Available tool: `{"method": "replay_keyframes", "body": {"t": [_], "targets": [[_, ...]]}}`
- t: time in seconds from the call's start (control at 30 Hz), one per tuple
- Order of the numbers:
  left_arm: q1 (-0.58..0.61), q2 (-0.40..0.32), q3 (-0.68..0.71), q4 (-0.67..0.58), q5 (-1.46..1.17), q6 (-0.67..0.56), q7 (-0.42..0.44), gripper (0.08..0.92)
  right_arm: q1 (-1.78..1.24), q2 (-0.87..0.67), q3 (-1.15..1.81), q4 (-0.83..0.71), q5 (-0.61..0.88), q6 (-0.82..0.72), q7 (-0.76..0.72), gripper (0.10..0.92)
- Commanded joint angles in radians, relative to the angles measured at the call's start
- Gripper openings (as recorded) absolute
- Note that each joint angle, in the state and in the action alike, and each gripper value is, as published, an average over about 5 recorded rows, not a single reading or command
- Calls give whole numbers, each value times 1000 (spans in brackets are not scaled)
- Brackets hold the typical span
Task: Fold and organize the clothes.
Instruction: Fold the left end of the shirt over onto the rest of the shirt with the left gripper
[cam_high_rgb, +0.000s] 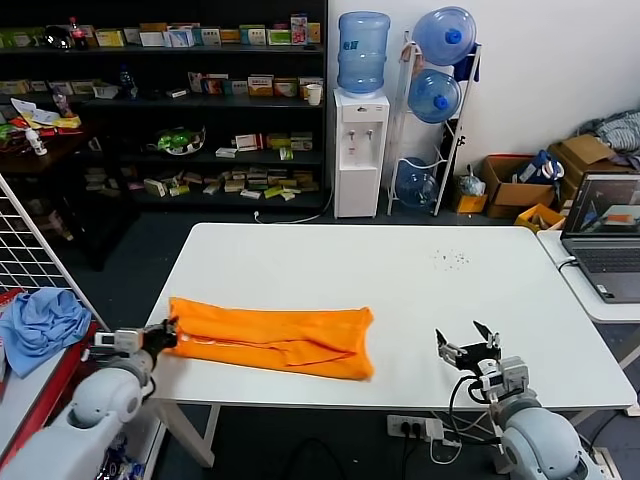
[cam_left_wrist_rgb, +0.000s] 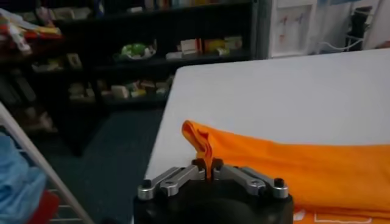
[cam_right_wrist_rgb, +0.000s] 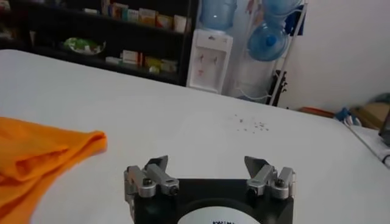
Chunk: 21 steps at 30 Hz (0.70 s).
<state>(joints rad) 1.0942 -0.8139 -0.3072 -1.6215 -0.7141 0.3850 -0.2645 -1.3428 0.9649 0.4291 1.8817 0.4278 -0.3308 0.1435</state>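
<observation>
**A:** How far along are you with the T-shirt (cam_high_rgb: 272, 340)?

**B:** Partway, by my reading. It lies on the counter (cam_high_rgb: 400, 280) as a long, narrow orange band, so you seem to have the lengthwise folds in already. The band is not yet doubled over into a compact bundle, and it is not set anywhere tidy.

**A:** What is your left pincer (cam_high_rgb: 166, 335) doing?

**B:** It is clamped on the end of the band nearest it, right at the counter's edge. In the left wrist view you see a pinch of orange cloth (cam_left_wrist_rgb: 206, 149) rising between the closed fingers (cam_left_wrist_rgb: 244, 176), lifted a little off the counter. The rest of the shirt stretches away from that pincer towards your other arm.

**A:** And the right pincer (cam_high_rgb: 468, 347)?

**B:** It stands wide apart and holds nothing, over the counter near the front edge. The far end of the shirt (cam_right_wrist_rgb: 55, 152) lies off to its side, near but clear of its fingers (cam_right_wrist_rgb: 155, 173).

**A:** So what is left?

**B:** You likely still have to carry the gripped end across to the other end, perhaps more than once, flatten the bundle, and place it neatly. The blue cloth (cam_high_rgb: 40, 325) beyond your left pincer, off the counter, is not part of this.
</observation>
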Motion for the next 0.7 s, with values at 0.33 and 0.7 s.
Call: {"method": "replay_keyframes", "body": {"t": [0.33, 0.7], "targets": [[57, -32, 111, -362, -145, 69, -144, 121, -25, 20, 12, -24, -97, 120, 10, 823], [-50, -225, 336, -355, -203, 69, -234, 121, -10, 52, 11, -69, -116, 128, 10, 823]]}}
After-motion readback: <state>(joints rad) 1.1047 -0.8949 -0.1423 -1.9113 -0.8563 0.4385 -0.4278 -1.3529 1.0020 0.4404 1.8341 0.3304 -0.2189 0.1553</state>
